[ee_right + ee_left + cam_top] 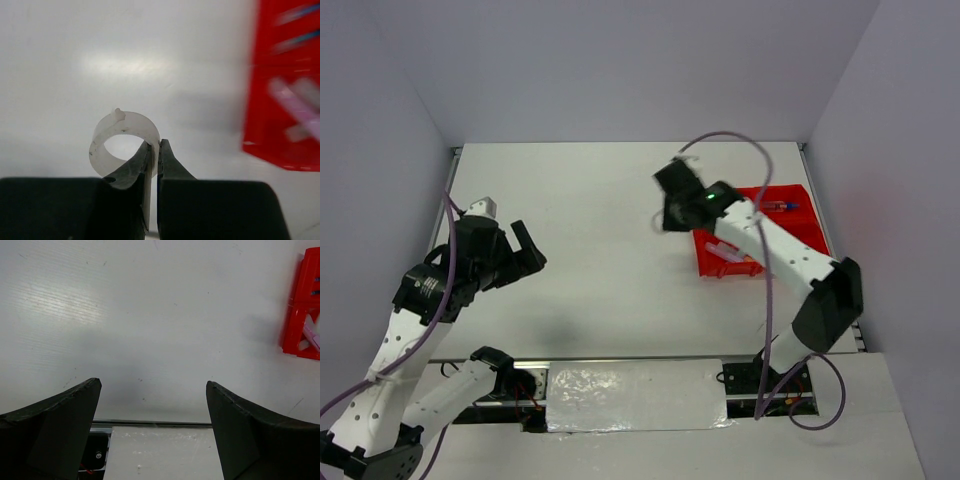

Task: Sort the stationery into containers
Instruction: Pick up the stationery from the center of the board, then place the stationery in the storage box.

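Observation:
My right gripper [155, 145] is shut on the wall of a small clear tape ring [116, 136] and holds it above the bare table, left of the red tray [285, 90]. In the top view the right gripper [670, 215] hangs just left of the red tray [815, 230], which holds pens [780, 206] in a far compartment and pastel pieces [725, 252] in a near one. My left gripper [520, 255] is open and empty at the left of the table; its fingers [60, 425] frame bare table. The tray's edge shows in the left wrist view [300, 315].
A white taped panel [635, 395] and a metal rail lie along the near edge between the arm bases. Grey walls close in the table on three sides. A purple cable [770, 300] loops over the right arm.

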`<state>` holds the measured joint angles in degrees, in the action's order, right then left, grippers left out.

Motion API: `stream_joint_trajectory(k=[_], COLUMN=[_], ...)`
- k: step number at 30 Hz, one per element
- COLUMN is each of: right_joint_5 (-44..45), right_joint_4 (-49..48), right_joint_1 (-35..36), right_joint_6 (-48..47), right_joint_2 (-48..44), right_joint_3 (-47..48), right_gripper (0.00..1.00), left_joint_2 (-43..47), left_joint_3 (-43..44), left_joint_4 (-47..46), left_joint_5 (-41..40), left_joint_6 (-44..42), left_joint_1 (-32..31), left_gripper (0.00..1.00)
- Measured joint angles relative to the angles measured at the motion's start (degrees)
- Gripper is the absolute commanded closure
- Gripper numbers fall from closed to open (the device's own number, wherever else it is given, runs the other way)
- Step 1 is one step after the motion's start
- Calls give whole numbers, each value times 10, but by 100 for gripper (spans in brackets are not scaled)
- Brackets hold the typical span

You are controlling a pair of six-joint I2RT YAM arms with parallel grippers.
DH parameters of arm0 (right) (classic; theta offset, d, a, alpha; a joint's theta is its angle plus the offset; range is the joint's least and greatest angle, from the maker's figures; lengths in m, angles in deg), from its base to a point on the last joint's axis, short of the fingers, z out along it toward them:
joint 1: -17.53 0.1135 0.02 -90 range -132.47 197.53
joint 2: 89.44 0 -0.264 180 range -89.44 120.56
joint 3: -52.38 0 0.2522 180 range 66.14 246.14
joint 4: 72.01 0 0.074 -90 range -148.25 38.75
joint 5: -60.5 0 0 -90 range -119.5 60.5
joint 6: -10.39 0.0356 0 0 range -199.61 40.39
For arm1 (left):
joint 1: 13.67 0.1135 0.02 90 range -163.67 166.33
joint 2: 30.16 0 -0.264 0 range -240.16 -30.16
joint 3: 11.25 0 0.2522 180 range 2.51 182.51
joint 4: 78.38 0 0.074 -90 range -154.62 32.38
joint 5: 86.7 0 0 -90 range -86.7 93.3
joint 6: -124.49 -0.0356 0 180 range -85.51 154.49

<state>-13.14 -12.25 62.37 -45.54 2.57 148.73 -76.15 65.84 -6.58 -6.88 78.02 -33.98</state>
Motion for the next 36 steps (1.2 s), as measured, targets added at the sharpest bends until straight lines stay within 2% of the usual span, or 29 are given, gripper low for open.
stream_joint_trajectory(k=[8,13,16,24,36], right_joint_5=[50,44,31,3,-5], right_joint_4=[68,84,82,62,28], right_joint_1=[-304,-471,-541,-585,-593], right_joint_6=[-46,-78,-91,-110,-112], right_joint_2=[-114,-111,-94,-14,23], right_joint_3=[-33,-57,-61,-61,-80], right_gripper=[100,100,99,95,88], left_joint_2=[24,29,28,27,35], left_joint_3=[0,0,0,0,-18], left_joint_4=[7,10,11,17,23], left_joint_5=[0,3,10,18,22], left_joint_6=[-1,-3,-14,-30,-30], left_joint_1=[0,0,0,0,0], left_gripper=[1,1,1,1,1])
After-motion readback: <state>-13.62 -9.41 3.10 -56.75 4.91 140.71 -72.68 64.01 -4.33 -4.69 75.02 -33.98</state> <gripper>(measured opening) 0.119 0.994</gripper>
